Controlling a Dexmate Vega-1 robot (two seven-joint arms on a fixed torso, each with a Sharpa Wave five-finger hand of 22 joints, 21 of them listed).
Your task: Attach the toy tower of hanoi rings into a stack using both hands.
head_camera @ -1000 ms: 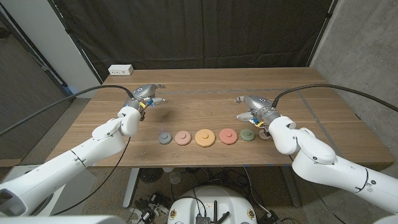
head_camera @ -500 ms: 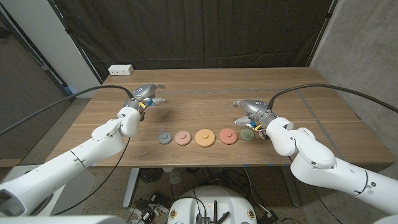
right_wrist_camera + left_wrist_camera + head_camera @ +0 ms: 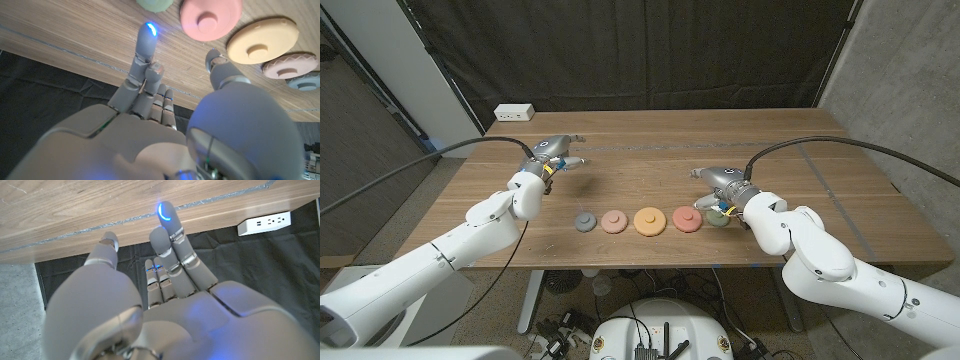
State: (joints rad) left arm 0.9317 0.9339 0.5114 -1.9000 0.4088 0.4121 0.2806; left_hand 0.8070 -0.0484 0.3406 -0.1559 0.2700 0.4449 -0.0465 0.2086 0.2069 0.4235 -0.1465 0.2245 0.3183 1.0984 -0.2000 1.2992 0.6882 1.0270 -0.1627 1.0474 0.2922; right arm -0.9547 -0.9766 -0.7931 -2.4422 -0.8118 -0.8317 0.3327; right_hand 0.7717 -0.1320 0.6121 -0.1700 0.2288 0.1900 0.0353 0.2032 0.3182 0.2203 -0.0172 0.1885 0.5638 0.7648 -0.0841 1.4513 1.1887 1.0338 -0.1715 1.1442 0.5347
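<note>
Wooden table [image 3: 650, 140] and six rings in a row along its near side, grey [image 3: 585, 222], pink [image 3: 614, 221], orange [image 3: 650, 220], red [image 3: 687, 217], green and beige, none stacked yet, so the whole job is left. The right hand [image 3: 720, 184] hovers over the green ring, fingers apart and holding nothing; the left hand [image 3: 553, 153] is well away at the far left, fingers loosely spread and empty. No containers here.
</note>
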